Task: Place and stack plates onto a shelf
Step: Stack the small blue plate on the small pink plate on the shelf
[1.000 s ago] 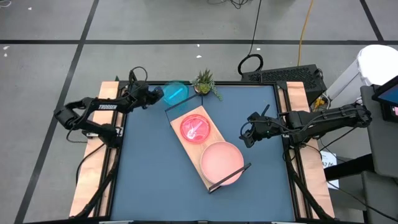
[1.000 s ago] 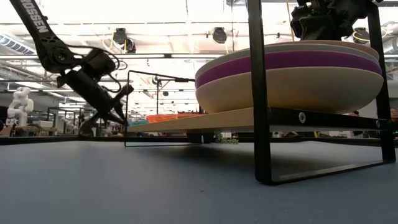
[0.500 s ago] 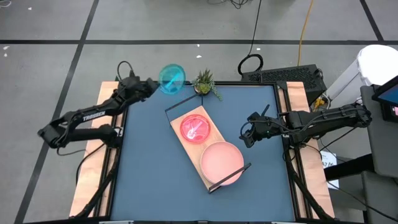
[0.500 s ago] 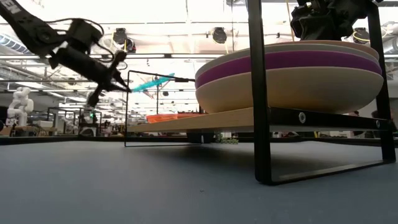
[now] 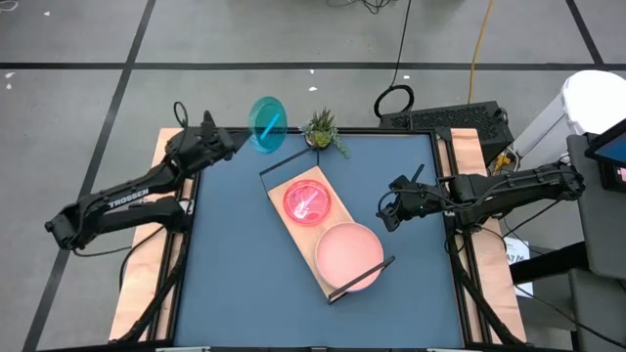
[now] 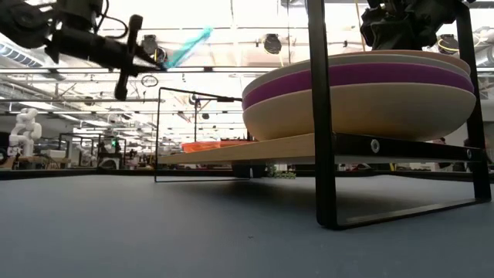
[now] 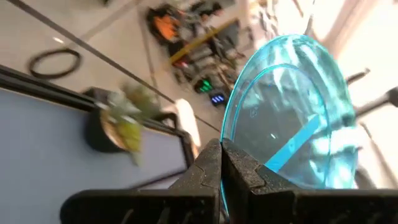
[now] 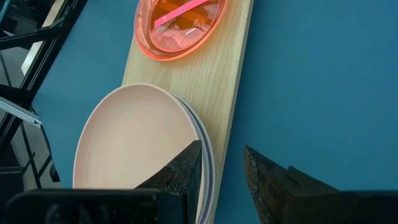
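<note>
My left gripper (image 5: 235, 140) is shut on the translucent cyan plate (image 5: 267, 123), high in the air over the table's far left corner; the low view shows the plate (image 6: 190, 46) well above the shelf. The shelf (image 5: 296, 232), a wooden board in a black wire frame, lies diagonally mid-table. Its far end carries a magenta plate (image 5: 308, 202) with an orange one under it. Its near end holds a stack of large plates (image 6: 359, 85) with the salmon pink plate (image 5: 348, 254) on top. My right gripper (image 5: 388, 211) hovers open just right of the shelf. My left gripper pinches the cyan plate's rim (image 7: 225, 142) between its two fingers, one on each face. The fingers (image 6: 150, 60) come roughly level from the table's left. The plate is lifted clear, tipped steeply, and reaches up and away beyond the fingertips.
A small potted plant (image 5: 323, 130) stands at the table's far edge beside the shelf's far corner. The shelf's black wire end frames (image 6: 320, 116) stand upright at both ends. Bare blue tabletop (image 5: 235, 264) lies left of and before the shelf.
My left gripper has risen, swinging from pointing down to about level, and carried the cyan plate from low at the table's far left up high. The plate has tipped from nearly flat to steeply on edge. My right arm has kept still.
</note>
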`<state>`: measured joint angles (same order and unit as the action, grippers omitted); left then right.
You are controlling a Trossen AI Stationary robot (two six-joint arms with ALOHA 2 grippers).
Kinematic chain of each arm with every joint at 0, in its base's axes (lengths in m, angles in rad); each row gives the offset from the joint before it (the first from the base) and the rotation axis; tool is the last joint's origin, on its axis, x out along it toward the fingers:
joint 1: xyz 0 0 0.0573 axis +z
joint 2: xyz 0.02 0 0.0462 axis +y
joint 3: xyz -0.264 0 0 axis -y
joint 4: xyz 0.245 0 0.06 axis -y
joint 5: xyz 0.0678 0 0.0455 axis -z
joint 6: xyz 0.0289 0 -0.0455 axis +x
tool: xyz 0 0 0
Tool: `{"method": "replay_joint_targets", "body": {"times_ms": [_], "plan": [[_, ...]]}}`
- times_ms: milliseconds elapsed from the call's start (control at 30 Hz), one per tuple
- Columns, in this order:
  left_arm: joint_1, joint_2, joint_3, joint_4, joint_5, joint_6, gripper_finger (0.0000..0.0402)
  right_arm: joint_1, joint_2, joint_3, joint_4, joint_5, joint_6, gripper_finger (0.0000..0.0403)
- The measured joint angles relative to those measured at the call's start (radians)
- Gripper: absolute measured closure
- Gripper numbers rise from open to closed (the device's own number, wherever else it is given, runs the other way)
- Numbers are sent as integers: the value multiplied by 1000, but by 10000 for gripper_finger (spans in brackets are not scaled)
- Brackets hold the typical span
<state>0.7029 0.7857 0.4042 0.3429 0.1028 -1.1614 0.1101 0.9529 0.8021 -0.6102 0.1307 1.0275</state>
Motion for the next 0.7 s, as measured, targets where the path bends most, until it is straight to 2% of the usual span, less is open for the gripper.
{"method": "replay_joint_targets", "body": {"times_ms": [200,433,700], "plan": [[-130,-64,1,1,-3,2,399,0,0,0,0,0,0,300],[-303,-81,27,-26,-75,-5,399,0,0,0,0,0,0,300],[-513,-77,135,-218,-305,-6,399,0,0,0,0,0,3,300]]}}
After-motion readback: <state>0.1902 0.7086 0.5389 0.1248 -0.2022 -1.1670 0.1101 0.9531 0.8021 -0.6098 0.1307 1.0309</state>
